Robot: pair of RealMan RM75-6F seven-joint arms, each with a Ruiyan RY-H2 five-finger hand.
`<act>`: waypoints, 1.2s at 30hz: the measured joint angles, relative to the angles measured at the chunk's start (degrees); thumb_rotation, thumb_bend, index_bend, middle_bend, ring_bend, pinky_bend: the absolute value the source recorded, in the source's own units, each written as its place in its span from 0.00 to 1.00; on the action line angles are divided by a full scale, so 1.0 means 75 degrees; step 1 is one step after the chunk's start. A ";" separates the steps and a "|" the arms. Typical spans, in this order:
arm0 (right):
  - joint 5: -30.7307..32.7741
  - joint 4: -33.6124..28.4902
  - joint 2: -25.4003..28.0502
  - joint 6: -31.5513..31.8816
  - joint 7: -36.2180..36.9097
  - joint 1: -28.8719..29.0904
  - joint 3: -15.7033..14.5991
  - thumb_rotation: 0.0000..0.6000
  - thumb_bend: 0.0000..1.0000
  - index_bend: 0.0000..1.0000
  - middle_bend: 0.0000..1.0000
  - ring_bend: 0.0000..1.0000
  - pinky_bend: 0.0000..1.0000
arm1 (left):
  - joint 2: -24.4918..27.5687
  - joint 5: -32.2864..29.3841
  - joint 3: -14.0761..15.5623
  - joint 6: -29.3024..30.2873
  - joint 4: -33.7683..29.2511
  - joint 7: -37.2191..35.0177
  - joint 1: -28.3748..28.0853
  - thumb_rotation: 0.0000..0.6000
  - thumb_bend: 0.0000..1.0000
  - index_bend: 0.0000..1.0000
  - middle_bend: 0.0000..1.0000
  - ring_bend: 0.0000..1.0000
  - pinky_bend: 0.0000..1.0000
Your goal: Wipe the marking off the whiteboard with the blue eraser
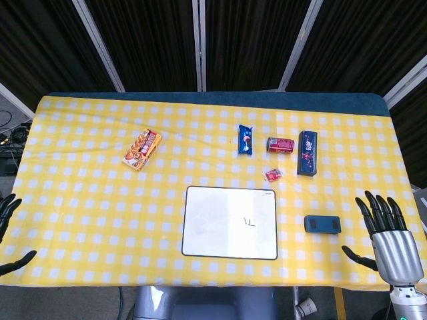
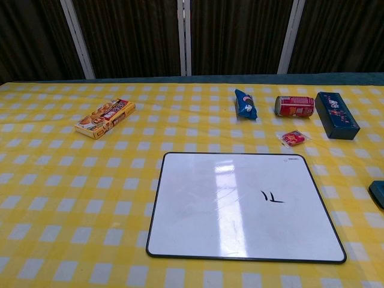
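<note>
Centrally on the yellow checked worktop (image 1: 80,200) lies the whiteboard (image 1: 213,213), flat, bearing a small black marking (image 1: 249,222) right of its middle. The blue eraser (image 1: 323,224) lies flat on the cloth just beside the board's right edge, apart from it, between the board and the right robot hand (image 1: 383,230). That robot hand is spread and holds nothing; the left robot hand (image 1: 8,230), seen only partly at the frame edge, appears likewise spread and empty. Farther back lie a biscuit box (image 1: 142,149), a blue snack packet (image 1: 245,139), a red can (image 1: 280,145) on its side, a dark blue box (image 1: 307,153) and a small red wrapper (image 1: 273,175). The eraser is probably light and rigid with a soft wiping face; its low profile suggests pinching it across the long sides from above. The board looks smooth and may slide under pressure.
</note>
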 measured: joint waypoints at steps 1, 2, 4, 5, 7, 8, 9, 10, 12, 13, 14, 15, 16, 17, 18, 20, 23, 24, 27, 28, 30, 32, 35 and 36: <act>-0.0004 0.0004 -0.0004 -0.0005 -0.0006 0.0003 -0.0001 1.00 0.00 0.00 0.00 0.00 0.00 | 0.0000 -0.0006 -0.0001 -0.0003 0.0003 -0.0001 0.0000 1.00 0.00 0.00 0.00 0.00 0.00; -0.0005 0.0011 -0.0010 -0.0024 -0.0010 0.0012 -0.0003 1.00 0.00 0.00 0.00 0.00 0.00 | -0.0003 -0.0013 -0.0001 -0.0011 0.0008 0.0003 0.0000 1.00 0.00 0.00 0.00 0.00 0.00; 0.0005 0.0026 -0.0021 -0.0076 -0.0011 0.0034 -0.0005 1.00 0.00 0.00 0.00 0.00 0.00 | -0.0010 -0.0024 -0.0004 -0.0032 0.0015 0.0016 -0.0007 1.00 0.00 0.00 0.00 0.00 0.00; 0.0031 0.0036 -0.0027 -0.0134 0.0003 0.0051 -0.0009 1.00 0.00 0.00 0.00 0.00 0.00 | -0.0016 -0.0028 -0.0005 -0.0048 0.0017 0.0028 -0.0012 1.00 0.00 0.00 0.00 0.00 0.00; 0.0101 0.0040 -0.0026 -0.0281 0.0084 0.0092 -0.0026 1.00 0.00 0.00 0.00 0.00 0.00 | -0.0034 -0.0036 -0.0006 -0.0098 0.0018 0.0077 -0.0030 1.00 0.00 0.00 0.00 0.00 0.00; 0.0162 0.0045 -0.0020 -0.0415 0.0186 0.0132 -0.0035 1.00 0.00 0.00 0.00 0.00 0.00 | -0.0042 -0.0046 -0.0007 -0.0121 0.0014 0.0099 -0.0038 1.00 0.00 0.00 0.00 0.00 0.00; 0.0215 0.0051 -0.0015 -0.0526 0.0277 0.0168 -0.0041 1.00 0.00 0.00 0.00 0.00 0.00 | -0.0051 -0.0063 -0.0011 -0.0145 0.0009 0.0122 -0.0048 1.00 0.00 0.00 0.00 0.00 0.00; 0.0275 0.0062 -0.0011 -0.0645 0.0367 0.0209 -0.0045 1.00 0.00 0.00 0.00 0.00 0.00 | -0.0055 -0.0072 -0.0016 -0.0156 0.0006 0.0135 -0.0055 1.00 0.00 0.00 0.00 0.00 0.00; 0.0424 0.0119 -0.0007 -0.0969 0.0572 0.0329 -0.0052 1.00 0.00 0.00 0.00 0.00 0.00 | -0.0065 -0.0113 -0.0037 -0.0192 -0.0004 0.0161 -0.0077 1.00 0.00 0.00 0.00 0.00 0.00; 0.0498 0.0170 -0.0012 -0.1143 0.0664 0.0399 -0.0052 1.00 0.00 0.00 0.00 0.00 0.00 | -0.0070 -0.0145 -0.0051 -0.0217 -0.0012 0.0172 -0.0091 1.00 0.00 0.00 0.00 0.00 0.00; 0.0616 0.0275 -0.0031 -0.1420 0.0777 0.0511 -0.0047 1.00 0.00 0.01 0.01 0.00 0.00 | -0.0080 -0.0200 -0.0072 -0.0274 -0.0020 0.0194 -0.0119 1.00 0.00 0.00 0.00 0.00 0.00; 0.0714 0.0384 -0.0056 -0.1661 0.0867 0.0612 -0.0038 1.00 0.00 0.03 0.02 0.00 0.00 | -0.0089 -0.0251 -0.0087 -0.0332 -0.0027 0.0218 -0.0143 1.00 0.00 0.00 0.00 0.00 0.00; 0.0813 0.0520 -0.0091 -0.1920 0.0957 0.0725 -0.0025 1.00 0.00 0.06 0.06 0.00 0.00 | -0.0100 -0.0304 -0.0102 -0.0400 -0.0033 0.0249 -0.0169 1.00 0.00 0.00 0.00 0.00 0.00; 0.0942 0.0744 -0.0151 -0.2275 0.1080 0.0889 -0.0005 1.00 0.00 0.10 0.11 0.00 0.00 | -0.0112 -0.0363 -0.0115 -0.0471 -0.0039 0.0285 -0.0195 1.00 0.00 0.00 0.00 0.00 0.00; 0.1033 0.0936 -0.0206 -0.2533 0.1165 0.1015 0.0009 1.00 0.00 0.13 0.14 0.01 0.01 | -0.0132 -0.0449 -0.0133 -0.0556 -0.0046 0.0340 -0.0227 1.00 0.00 0.00 0.00 0.00 0.00; 0.1206 0.1401 -0.0365 -0.3007 0.1350 0.1292 0.0039 1.00 0.00 0.18 0.20 0.05 0.06 | -0.0175 -0.0573 -0.0165 -0.0664 -0.0053 0.0465 -0.0273 1.00 0.00 0.00 0.00 0.00 0.00; 0.1398 0.1886 -0.0616 -0.3533 0.1534 0.1614 0.0050 1.00 0.00 0.21 0.24 0.12 0.15 | -0.0251 -0.0727 -0.0193 -0.0799 -0.0053 0.0651 -0.0317 1.00 0.00 0.00 0.00 0.00 0.00; 0.1457 0.1997 -0.0701 -0.3685 0.1570 0.1708 0.0051 1.00 0.00 0.21 0.24 0.13 0.17 | -0.0270 -0.0766 -0.0199 -0.0830 -0.0056 0.0691 -0.0327 1.00 0.00 0.00 0.00 0.00 0.00; 0.1610 0.2332 -0.0987 -0.3994 0.1600 0.1972 0.0056 1.00 0.00 0.22 0.25 0.14 0.19 | -0.0299 -0.0827 -0.0217 -0.0854 -0.0087 0.0780 -0.0339 1.00 0.00 0.00 0.00 0.00 0.00; 0.1634 0.2424 -0.1058 -0.4045 0.1572 0.2019 0.0056 1.00 0.00 0.23 0.26 0.14 0.20 | -0.0306 -0.0828 -0.0220 -0.0848 -0.0095 0.0808 -0.0337 1.00 0.00 0.00 0.00 0.00 0.00; 0.1695 0.2595 -0.1187 -0.4181 0.1448 0.2108 0.0044 1.00 0.00 0.23 0.26 0.15 0.20 | -0.0323 -0.0826 -0.0210 -0.0839 -0.0110 0.0873 -0.0327 1.00 0.00 0.00 0.00 0.00 0.00; 0.1758 0.2714 -0.1268 -0.4321 0.1300 0.2184 0.0011 1.00 0.00 0.24 0.27 0.15 0.21 | -0.0337 -0.0831 -0.0199 -0.0843 -0.0117 0.0902 -0.0321 1.00 0.00 0.00 0.00 0.00 0.00; 0.1822 0.2852 -0.1367 -0.4399 0.1193 0.2245 -0.0039 1.00 0.00 0.26 0.30 0.17 0.24 | -0.0343 -0.0847 -0.0197 -0.0853 -0.0105 0.0907 -0.0322 1.00 0.00 0.00 0.00 0.00 0.00; 0.1823 0.2885 -0.1390 -0.4401 0.1185 0.2253 -0.0051 1.00 0.00 0.27 0.30 0.18 0.24 | -0.0344 -0.0853 -0.0198 -0.0853 -0.0103 0.0905 -0.0322 1.00 0.00 0.00 0.00 0.00 0.00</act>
